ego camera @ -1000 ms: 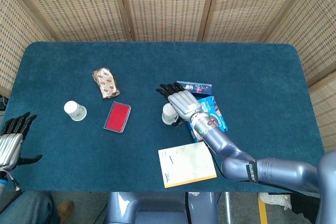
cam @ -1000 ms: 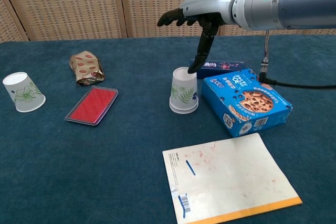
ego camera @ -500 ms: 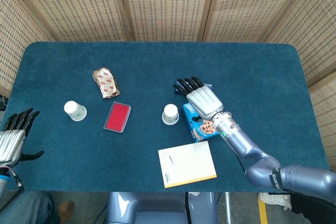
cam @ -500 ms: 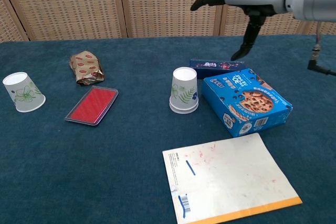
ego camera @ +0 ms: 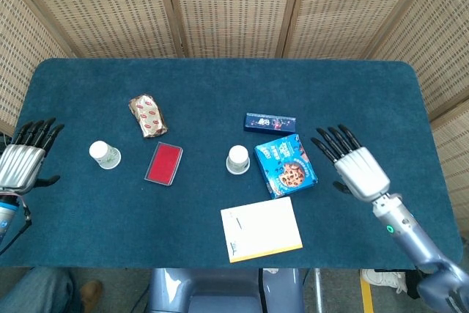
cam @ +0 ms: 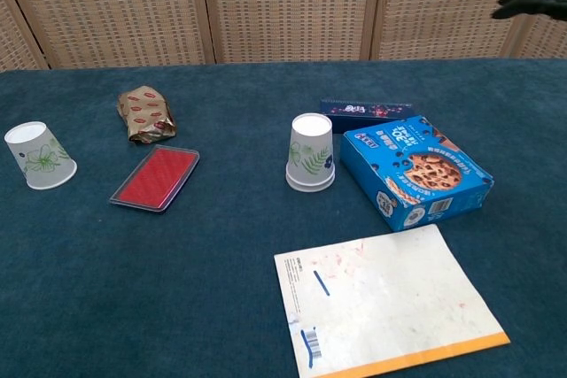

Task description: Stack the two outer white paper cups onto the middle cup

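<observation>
Two stacked upside-down white paper cups with a green leaf print stand mid-table, beside the blue cookie box. Another such cup stands upside down at the table's left. My right hand hovers open over the right of the table, far from the middle cup, fingers spread and holding nothing. My left hand is open at the left table edge, a little left of the left cup. Only these three cups are visible.
A blue cookie box and a slim dark blue box lie right of the middle cup. A red flat case, a foil snack packet and a white notepad also lie on the blue cloth.
My right hand has left the middle cup and swung away to the right, empty. My left hand has moved a little along the left edge. The cups have not moved.
</observation>
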You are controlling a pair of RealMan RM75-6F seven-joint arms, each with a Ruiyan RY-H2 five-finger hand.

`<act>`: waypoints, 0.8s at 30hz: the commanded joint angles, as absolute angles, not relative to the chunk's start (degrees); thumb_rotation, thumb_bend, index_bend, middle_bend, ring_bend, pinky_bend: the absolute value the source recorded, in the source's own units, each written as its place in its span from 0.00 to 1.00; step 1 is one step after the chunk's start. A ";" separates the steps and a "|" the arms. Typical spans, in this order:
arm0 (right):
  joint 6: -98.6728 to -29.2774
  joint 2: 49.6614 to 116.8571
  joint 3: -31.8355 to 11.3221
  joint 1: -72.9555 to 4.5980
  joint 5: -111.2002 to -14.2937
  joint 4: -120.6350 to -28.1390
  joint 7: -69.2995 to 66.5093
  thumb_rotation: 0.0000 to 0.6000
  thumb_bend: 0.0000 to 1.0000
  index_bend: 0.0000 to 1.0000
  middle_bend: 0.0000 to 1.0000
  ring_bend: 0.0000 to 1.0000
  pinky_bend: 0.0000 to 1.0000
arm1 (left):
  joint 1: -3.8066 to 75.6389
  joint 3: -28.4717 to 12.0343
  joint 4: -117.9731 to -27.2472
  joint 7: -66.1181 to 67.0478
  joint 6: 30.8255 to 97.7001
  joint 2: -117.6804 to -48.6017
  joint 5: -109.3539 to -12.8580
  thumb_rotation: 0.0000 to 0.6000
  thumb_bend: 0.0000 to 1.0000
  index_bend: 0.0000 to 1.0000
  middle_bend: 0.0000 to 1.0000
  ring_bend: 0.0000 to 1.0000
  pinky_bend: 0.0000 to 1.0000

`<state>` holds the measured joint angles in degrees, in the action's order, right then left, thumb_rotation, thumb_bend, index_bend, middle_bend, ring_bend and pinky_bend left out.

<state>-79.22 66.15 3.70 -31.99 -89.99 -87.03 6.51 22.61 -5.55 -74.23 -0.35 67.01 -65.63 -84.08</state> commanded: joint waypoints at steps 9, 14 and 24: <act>-90.69 67.21 4.56 -19.56 -91.15 -89.41 7.86 1.00 0.00 0.00 0.00 0.00 0.00 | 30.43 -3.16 -58.80 -11.52 56.85 -75.64 -87.49 1.00 0.00 0.11 0.13 0.11 0.17; -90.82 67.26 3.83 -18.60 -91.34 -88.39 6.46 1.00 0.00 0.00 0.00 0.00 0.00 | 31.57 -3.69 -57.18 -12.77 55.15 -77.38 -86.16 1.00 0.04 0.13 0.15 0.16 0.22; -89.40 66.99 1.83 -17.63 -91.27 -87.74 4.40 1.00 0.00 0.01 0.00 0.00 0.00 | 33.83 -4.53 -52.83 -12.52 51.19 -81.16 -83.17 1.00 0.13 0.19 0.22 0.26 0.36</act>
<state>-89.43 67.01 1.87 -17.67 -91.24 -87.72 4.43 33.38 -4.40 -53.43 -12.60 51.82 -80.67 -83.64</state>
